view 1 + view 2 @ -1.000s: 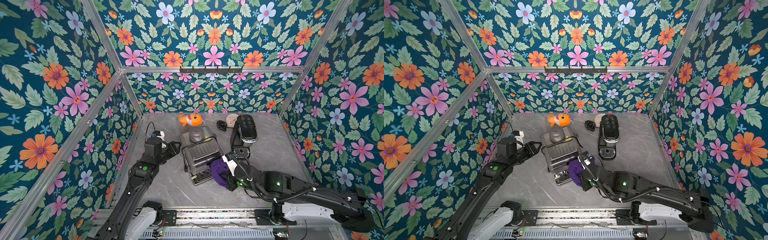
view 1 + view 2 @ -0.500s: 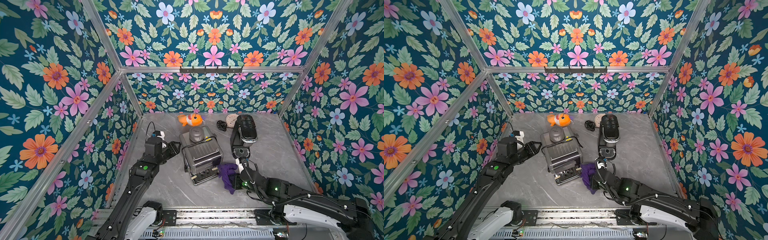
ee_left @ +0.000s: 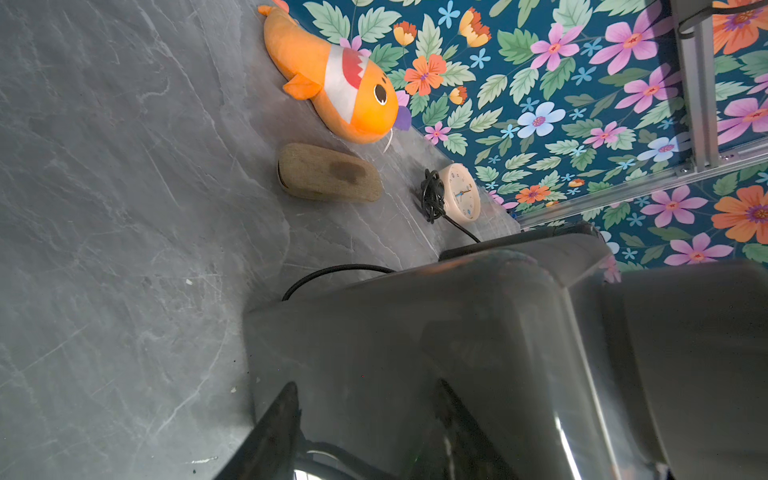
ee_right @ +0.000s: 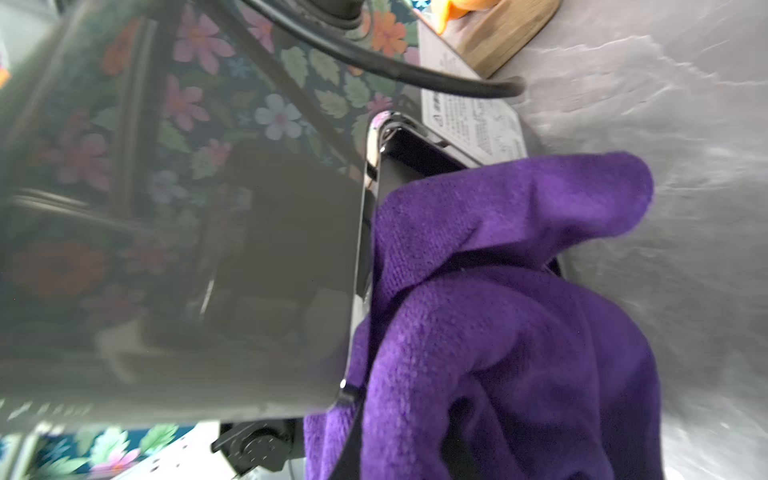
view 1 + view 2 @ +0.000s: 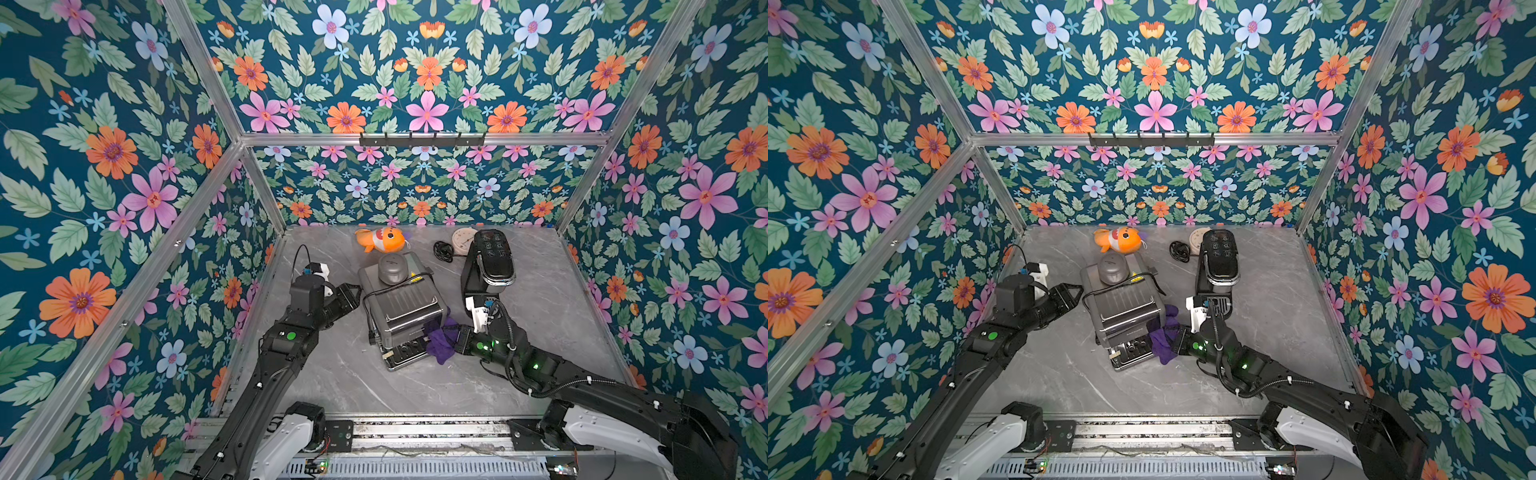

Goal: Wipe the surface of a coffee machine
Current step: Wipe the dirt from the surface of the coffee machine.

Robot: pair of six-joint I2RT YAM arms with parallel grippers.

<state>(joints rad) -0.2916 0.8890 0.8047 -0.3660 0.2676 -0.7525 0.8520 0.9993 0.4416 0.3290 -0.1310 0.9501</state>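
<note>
At mid-tabletop (image 5: 374, 395) stands the silver machine (image 5: 401, 309), its drip-tray end toward the robot and a black cable (image 5: 371, 296) looped over its top. A purple cloth (image 5: 439, 341) is bunched against the machine's right side, near the front. In the right wrist view the cloth lies along the machine's chrome edge. The right fingers (image 5: 456, 337) are clamped tight on the cloth, with their tips buried in its folds.

The left fingers (image 5: 353, 296) are partly spread and hold nothing. They sit just beside the silver machine's left side, and I cannot tell whether they touch it. In the left wrist view the machine's dark glossy side fills the space ahead of them.

A black machine (image 5: 488, 262) stands upright to the right of the silver one, just beyond the right wrist. An orange fish (image 5: 381, 240) lies near the back wall. A pale clock (image 5: 461, 237) lies further right, with a coiled cord (image 5: 443, 251) touching it. The left wrist view also shows a brown pad (image 3: 328, 172) lying flat between the fish and the silver machine.
</note>
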